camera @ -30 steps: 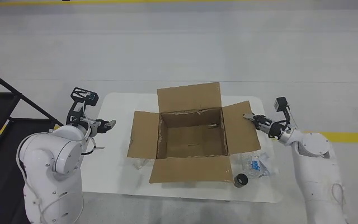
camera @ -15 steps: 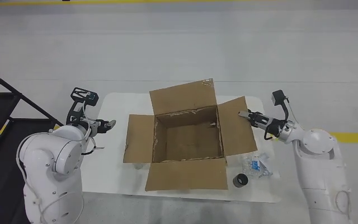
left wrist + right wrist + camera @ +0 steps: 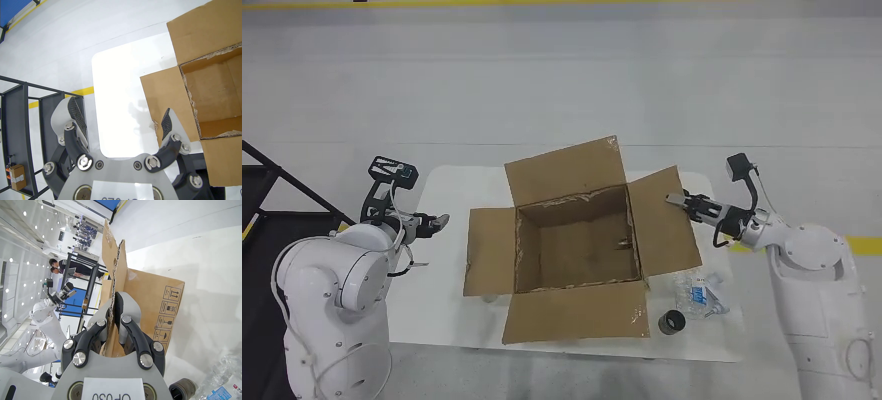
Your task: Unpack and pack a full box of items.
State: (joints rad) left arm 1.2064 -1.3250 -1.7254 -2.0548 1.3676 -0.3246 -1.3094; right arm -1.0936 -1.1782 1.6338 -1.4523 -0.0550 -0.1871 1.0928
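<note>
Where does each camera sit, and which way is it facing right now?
Top: above the arms, looking down at the table and open box; both arms show.
Left wrist: on the left arm, looking past the open left gripper at the table and box.
Right wrist: on the right arm, looking along the right gripper, shut on the box's flap; the other arm stands beyond.
Shared: all three show the box; top and right wrist show the bottle.

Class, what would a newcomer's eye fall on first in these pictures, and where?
The big cardboard box, flaps splayed open, at the middle of the white table. The right gripper is shut on the edge of one flap; the left gripper hangs open off the opposite side. A crumpled bottle lies near that flap.
</note>
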